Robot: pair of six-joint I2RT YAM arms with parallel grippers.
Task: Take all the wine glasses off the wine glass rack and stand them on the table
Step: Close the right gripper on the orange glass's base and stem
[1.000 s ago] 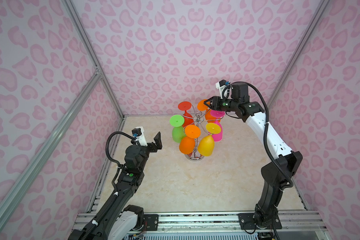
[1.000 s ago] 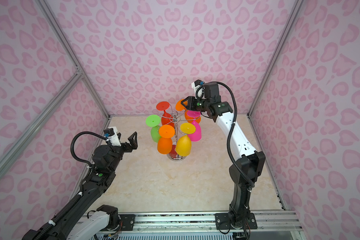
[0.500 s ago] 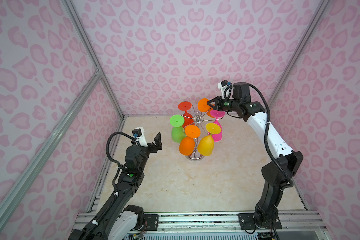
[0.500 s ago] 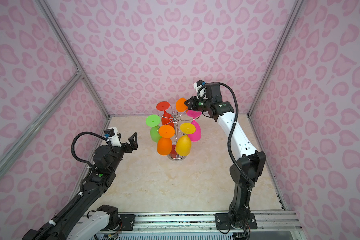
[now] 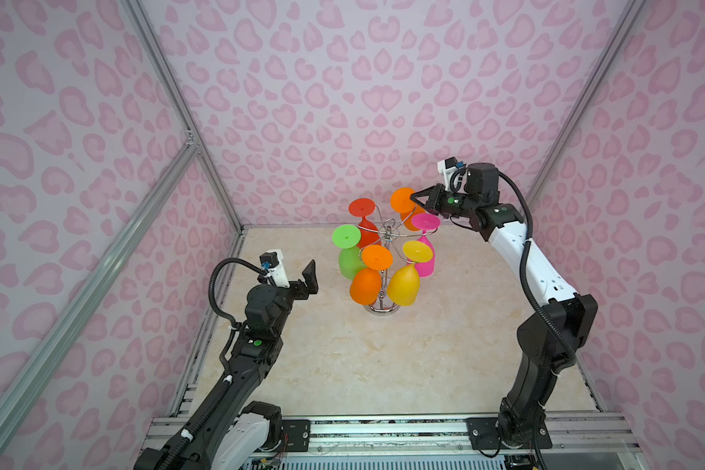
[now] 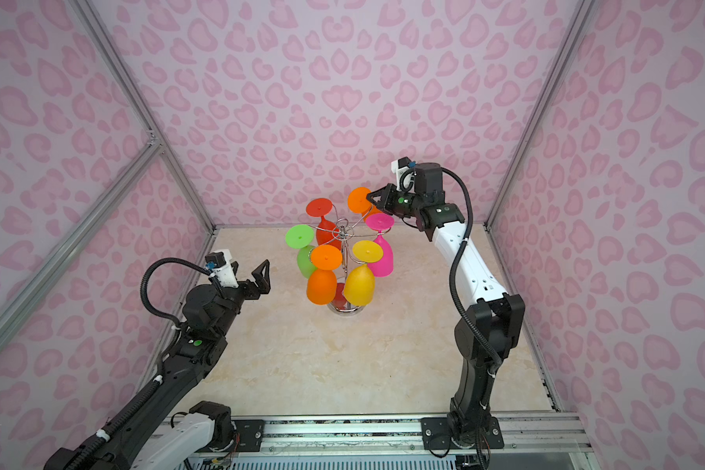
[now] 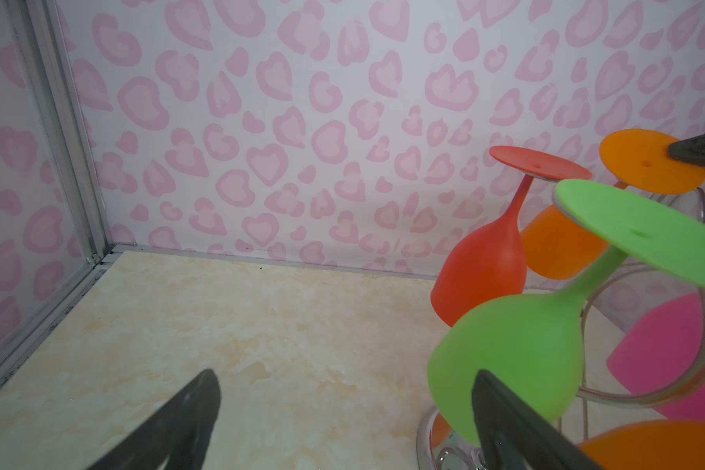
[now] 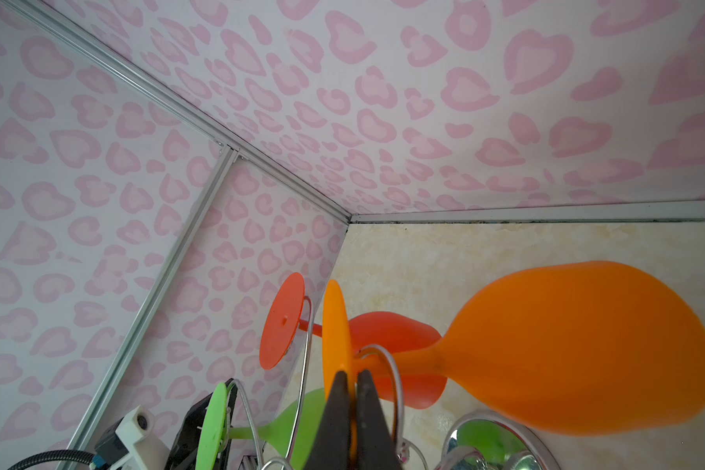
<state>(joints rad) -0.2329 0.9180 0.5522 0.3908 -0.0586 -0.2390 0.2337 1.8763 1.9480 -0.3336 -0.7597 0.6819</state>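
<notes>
In both top views my right gripper pinches the foot of the rear orange wine glass, hung upside down high on the wine glass rack. My left gripper hangs wide open, well apart.

Left wrist view: the green glass shows beyond my spread fingers, untouched.

Right wrist view: my jaws meet on the thin foot disc beside a wire hook. I judge it light, matte plastic, slightly flexible. The stem would give a surer hold.
</notes>
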